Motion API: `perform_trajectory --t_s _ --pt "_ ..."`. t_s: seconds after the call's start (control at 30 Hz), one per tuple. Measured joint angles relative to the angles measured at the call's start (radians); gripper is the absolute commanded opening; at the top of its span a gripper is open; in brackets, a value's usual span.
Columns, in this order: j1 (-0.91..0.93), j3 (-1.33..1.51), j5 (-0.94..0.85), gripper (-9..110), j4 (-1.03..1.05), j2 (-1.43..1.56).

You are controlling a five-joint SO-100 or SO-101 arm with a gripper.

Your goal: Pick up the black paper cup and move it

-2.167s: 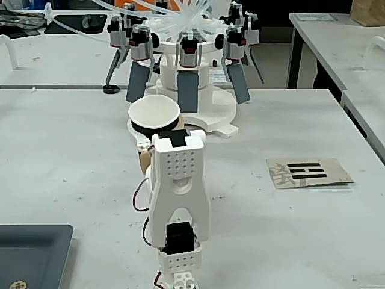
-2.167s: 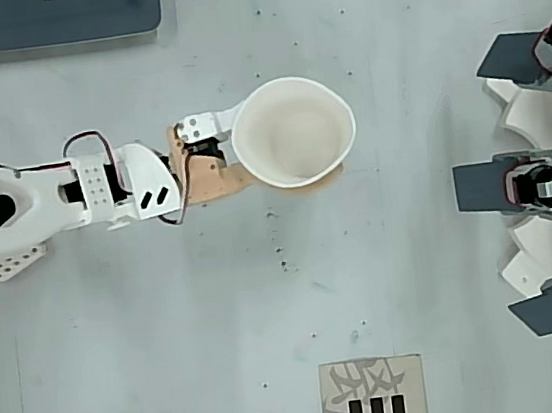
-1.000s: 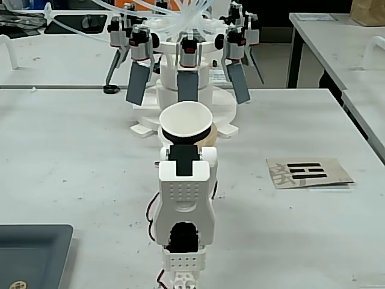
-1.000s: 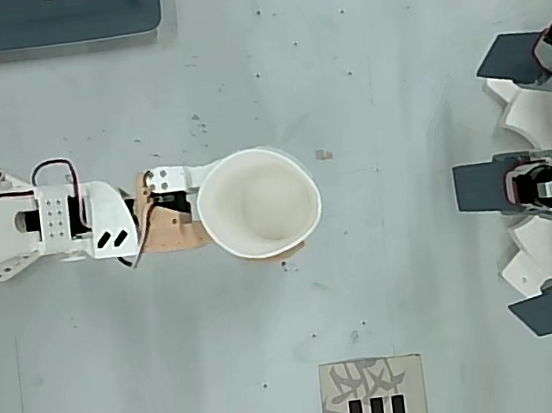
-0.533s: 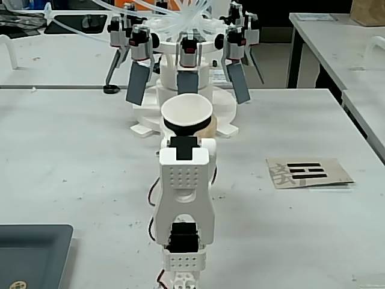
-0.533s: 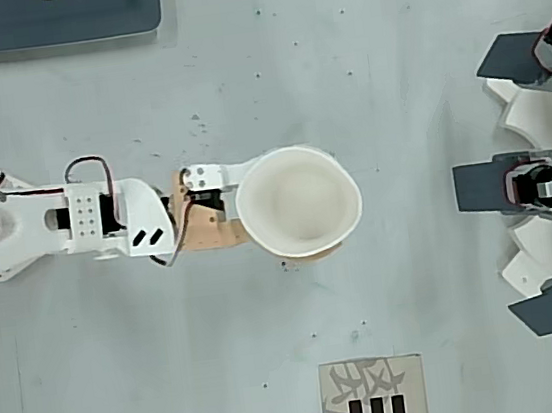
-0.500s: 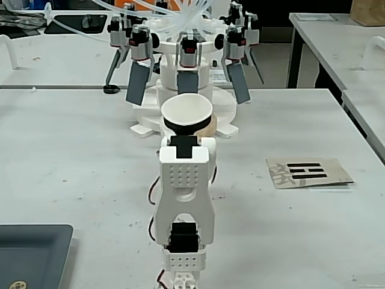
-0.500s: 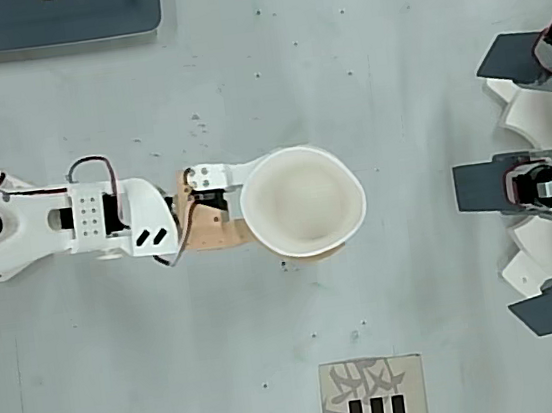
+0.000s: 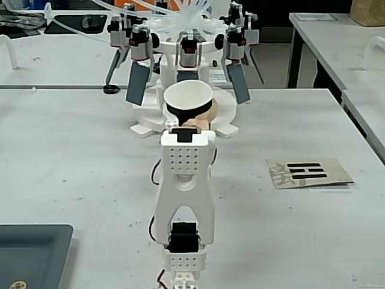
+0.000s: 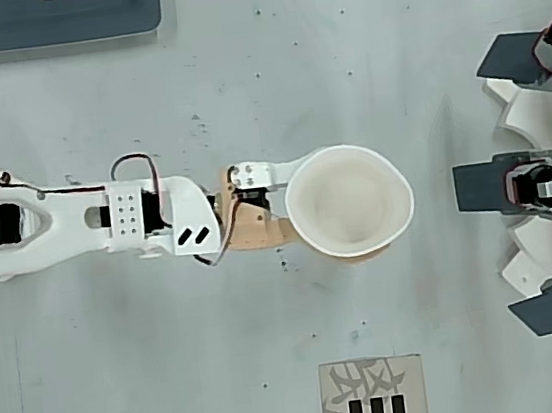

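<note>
The black paper cup stands upright with its mouth open to the top, showing its white inside and a strip of black wall low down. It looks raised off the table, in front of the white fixture. From above, the black paper cup shows as a wide white bowl with a slightly squashed rim. My gripper reaches out from the white arm and is shut on the cup's near side. In the overhead view the gripper meets the cup's left edge, and the fingertips are hidden under the rim.
A white fixture with several grey paddles stands just beyond the cup, at the right edge as the fixture in the overhead view. A paper card with black bars lies on the table. A dark tray sits near the arm's base.
</note>
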Motion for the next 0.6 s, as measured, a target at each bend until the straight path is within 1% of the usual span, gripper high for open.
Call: perform_trajectory --t_s 0.27,0.6 --pt "0.021 -0.107 -0.005 8 0.051 -0.063" --pt "0.029 -0.153 -0.005 9 0.063 -0.11"
